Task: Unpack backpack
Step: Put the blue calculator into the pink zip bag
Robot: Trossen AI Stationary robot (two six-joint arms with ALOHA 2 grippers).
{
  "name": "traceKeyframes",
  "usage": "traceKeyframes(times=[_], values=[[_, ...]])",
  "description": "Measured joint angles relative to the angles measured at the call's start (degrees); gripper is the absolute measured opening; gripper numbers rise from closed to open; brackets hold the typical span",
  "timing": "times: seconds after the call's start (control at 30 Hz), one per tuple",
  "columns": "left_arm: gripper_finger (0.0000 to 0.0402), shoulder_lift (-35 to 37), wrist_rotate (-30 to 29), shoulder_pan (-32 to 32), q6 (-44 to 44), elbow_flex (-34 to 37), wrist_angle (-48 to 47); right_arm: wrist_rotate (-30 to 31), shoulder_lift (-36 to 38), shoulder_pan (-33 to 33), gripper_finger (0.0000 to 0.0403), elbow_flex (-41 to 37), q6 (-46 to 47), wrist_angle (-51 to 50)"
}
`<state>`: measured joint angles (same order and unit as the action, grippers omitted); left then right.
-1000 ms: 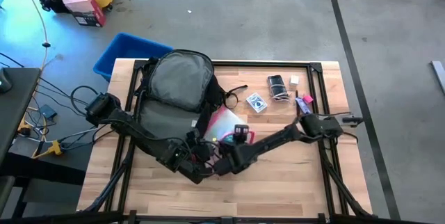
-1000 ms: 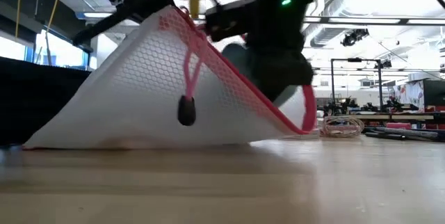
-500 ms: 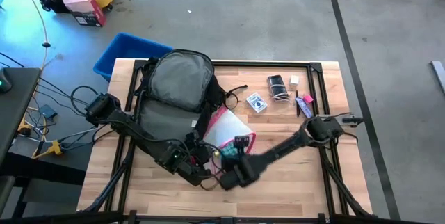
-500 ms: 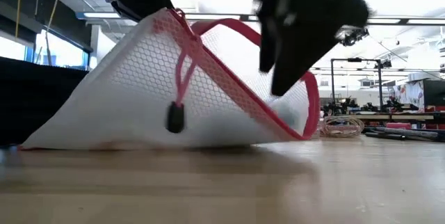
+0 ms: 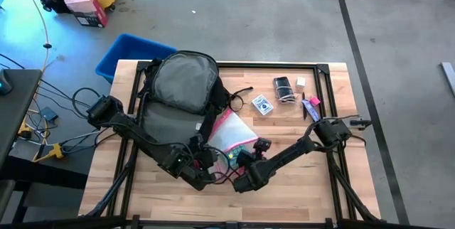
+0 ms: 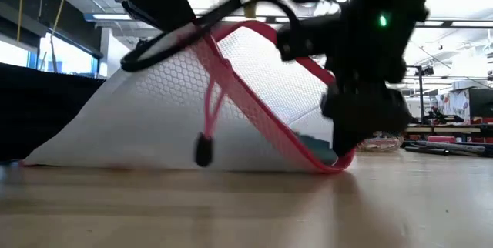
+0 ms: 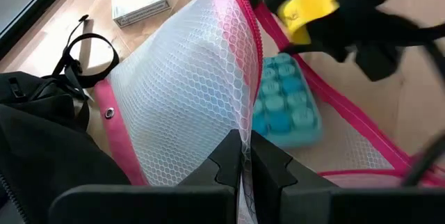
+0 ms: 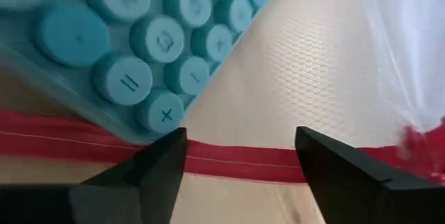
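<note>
Your right gripper (image 8: 240, 156) has dropped back to the pouch (image 7: 188, 106) mouth, fingers spread, blue calculator (image 8: 125, 36) just ahead (still inside). Left gripper (image 7: 241, 165) stays pinched on the mesh; the backpack (image 5: 178, 90) lies behind both.

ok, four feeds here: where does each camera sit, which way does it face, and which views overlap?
High: above the table, looking straight down; backpack, both arms.
Low: at tabletop height, looking level across; mesh pouch, dark arm parts above.
Left wrist: on the left arm; left hand shut on the pouch edge.
Right wrist: on the right arm; right hand open over the blue keypad.
Shared: both wrist views show the keypad in the pouch.
</note>
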<state>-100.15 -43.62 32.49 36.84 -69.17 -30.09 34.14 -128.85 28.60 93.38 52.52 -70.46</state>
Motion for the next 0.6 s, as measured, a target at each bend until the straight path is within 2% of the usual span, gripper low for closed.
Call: traceKeyframes(times=[0.1, 0.4, 0.6], values=[[0.0, -1.06, 0.07, -0.17, 0.0, -0.02, 0.33, 0.15, -0.03, 0.01, 0.0226, -0.87, -3.19, 7.1], [0.0, -4.15, 2.23, -0.92, -0.07, -0.04, 1.25, -1.08, -0.05, -0.24, 0.0192, 0.64, -24.95, 31.72], [0.0, -4.17, 2.21, -0.75, -0.5, -0.16, 1.16, -1.33, 0.44, -0.15, 0.0182, 0.73, -28.06, 32.12]])
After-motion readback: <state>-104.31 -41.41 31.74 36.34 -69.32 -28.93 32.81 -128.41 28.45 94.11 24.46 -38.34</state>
